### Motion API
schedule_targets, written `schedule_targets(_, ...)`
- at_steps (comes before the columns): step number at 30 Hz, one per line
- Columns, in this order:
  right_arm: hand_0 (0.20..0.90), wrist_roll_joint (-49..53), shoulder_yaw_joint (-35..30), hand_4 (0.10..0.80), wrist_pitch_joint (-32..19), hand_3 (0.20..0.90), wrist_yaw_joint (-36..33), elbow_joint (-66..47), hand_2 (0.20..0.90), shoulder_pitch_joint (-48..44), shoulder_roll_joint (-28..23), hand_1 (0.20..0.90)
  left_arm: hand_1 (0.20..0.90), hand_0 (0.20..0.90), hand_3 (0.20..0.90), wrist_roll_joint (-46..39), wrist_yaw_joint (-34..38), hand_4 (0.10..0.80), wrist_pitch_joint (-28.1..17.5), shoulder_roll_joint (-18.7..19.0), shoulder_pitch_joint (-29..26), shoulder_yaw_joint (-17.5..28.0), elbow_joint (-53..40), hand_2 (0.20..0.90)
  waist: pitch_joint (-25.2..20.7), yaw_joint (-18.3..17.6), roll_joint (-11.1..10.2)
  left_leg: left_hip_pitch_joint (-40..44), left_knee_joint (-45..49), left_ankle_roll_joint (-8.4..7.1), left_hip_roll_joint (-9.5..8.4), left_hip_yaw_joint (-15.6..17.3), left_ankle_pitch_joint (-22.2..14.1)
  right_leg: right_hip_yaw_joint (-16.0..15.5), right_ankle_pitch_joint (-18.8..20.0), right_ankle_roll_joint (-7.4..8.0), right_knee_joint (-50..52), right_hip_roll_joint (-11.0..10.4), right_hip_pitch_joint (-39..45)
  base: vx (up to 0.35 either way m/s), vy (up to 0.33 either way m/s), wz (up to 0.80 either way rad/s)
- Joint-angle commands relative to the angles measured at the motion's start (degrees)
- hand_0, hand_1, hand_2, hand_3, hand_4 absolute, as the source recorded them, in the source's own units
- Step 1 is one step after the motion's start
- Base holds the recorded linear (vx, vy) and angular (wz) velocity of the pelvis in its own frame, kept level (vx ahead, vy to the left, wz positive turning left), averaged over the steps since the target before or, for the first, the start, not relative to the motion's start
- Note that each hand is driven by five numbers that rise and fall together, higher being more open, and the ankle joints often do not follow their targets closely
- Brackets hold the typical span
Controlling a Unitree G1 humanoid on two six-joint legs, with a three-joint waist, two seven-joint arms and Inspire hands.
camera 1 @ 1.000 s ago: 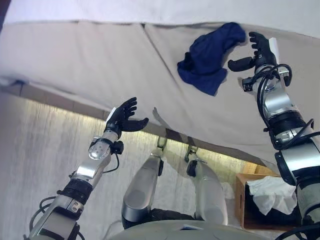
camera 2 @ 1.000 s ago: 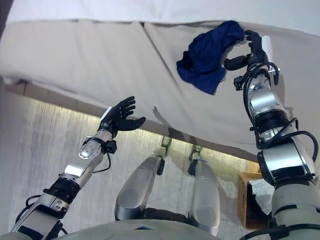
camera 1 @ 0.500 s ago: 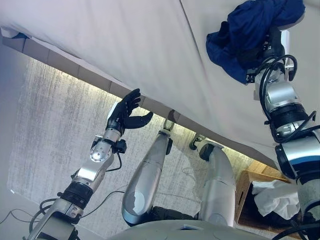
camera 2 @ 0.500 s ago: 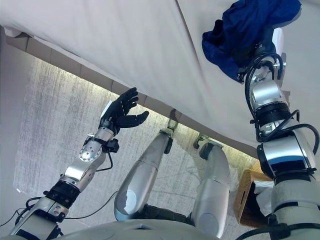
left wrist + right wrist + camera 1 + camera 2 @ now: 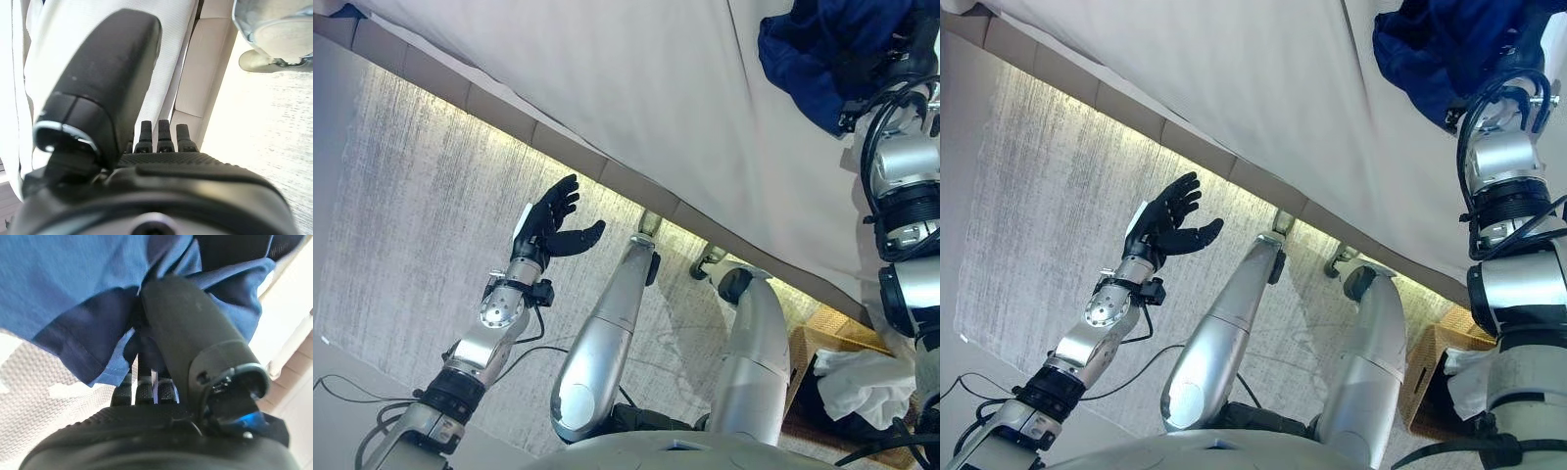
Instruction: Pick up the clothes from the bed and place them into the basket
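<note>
A navy blue garment [image 5: 818, 54] is bunched at the right of the white bed [image 5: 607, 78]. My right hand [image 5: 893, 70] is buried in it. In the right wrist view my thumb [image 5: 190, 338] and fingers [image 5: 146, 387] are starting to close on the blue cloth [image 5: 68, 289], which hangs over them. My left hand [image 5: 548, 220] is open and empty, held over the carpet in front of the bed's edge. Its straight fingers [image 5: 161, 134] also show in the left wrist view.
A wicker basket [image 5: 822, 338] stands on the floor at the lower right, with a white cloth [image 5: 867, 377] in it. The bed's beige base [image 5: 558, 147] runs diagonally across the view. Grey carpet [image 5: 401, 225] lies to the left.
The camera has swung, so the whole picture has shifted. My right hand, open beside the blue garment a second ago, has gone into it and started to close on it. My left hand has stayed open.
</note>
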Motion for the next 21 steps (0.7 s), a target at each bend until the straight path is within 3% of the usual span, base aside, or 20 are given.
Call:
schedule_targets(1,0.300,1.57,1.64,0.100,-5.31,0.200,-0.79,-1.76,0.300,-1.64,0.26,0.300,0.900,0.900,0.900,-0.10,0.35,0.800,-5.98,0.32,1.48,0.76,-7.03,0.900,-2.57,1.86,1.64,6.50,-0.48,1.59,1.68,4.78,-5.73,0.41,-3.87,1.57,3.39,3.00,8.04,-0.044,0.039,-0.11)
schedule_targets(11,0.300,7.86,-0.48,0.100,-8.94,0.200,3.12,0.59,0.300,-0.78,-0.54,0.300,0.900,0.900,0.900,-0.41,0.56,0.800,-4.92,0.57,-0.87,0.44,-5.05,0.900,-2.57,-0.23,-0.02,23.32,-11.92,-0.27,3.32,5.53,-3.58,1.20,-0.11,3.36,-10.62,3.54,24.38,-0.040,0.042,-0.18)
schedule_targets(14,0.300,9.05,-1.42,0.100,-9.14,0.200,4.58,0.95,0.300,-0.18,-1.35,0.300,0.900,0.900,0.900,-0.26,1.02,0.800,-3.25,0.67,-1.84,0.59,-4.49,0.900,-2.57,-0.83,-0.61,27.41,-12.63,-0.53,3.68,5.67,-4.13,1.37,0.08,3.30,-12.91,3.66,28.83,-0.053,0.018,-0.21)
schedule_targets(16,0.300,9.60,-2.09,0.100,-9.14,0.200,5.89,1.51,0.300,0.05,-2.58,0.300,0.900,0.900,0.900,0.24,0.59,0.800,-0.10,0.81,-3.23,0.74,-3.46,0.900,-2.57,-1.68,-1.29,31.26,-13.51,-0.64,4.36,5.92,-3.09,1.10,1.56,2.42,-15.64,3.93,33.43,-0.098,0.012,-0.11)
schedule_targets(21,0.300,10.97,-3.31,0.100,-8.71,0.200,9.58,0.69,0.300,2.72,-3.84,0.300,0.900,0.900,0.900,1.31,-0.35,0.800,2.80,1.20,-4.14,-0.41,-0.92,0.900,-6.82,-3.81,-3.15,38.90,-15.49,-1.48,6.42,6.57,-3.56,2.00,1.68,2.13,-21.37,5.71,42.01,0.075,0.000,-0.13)
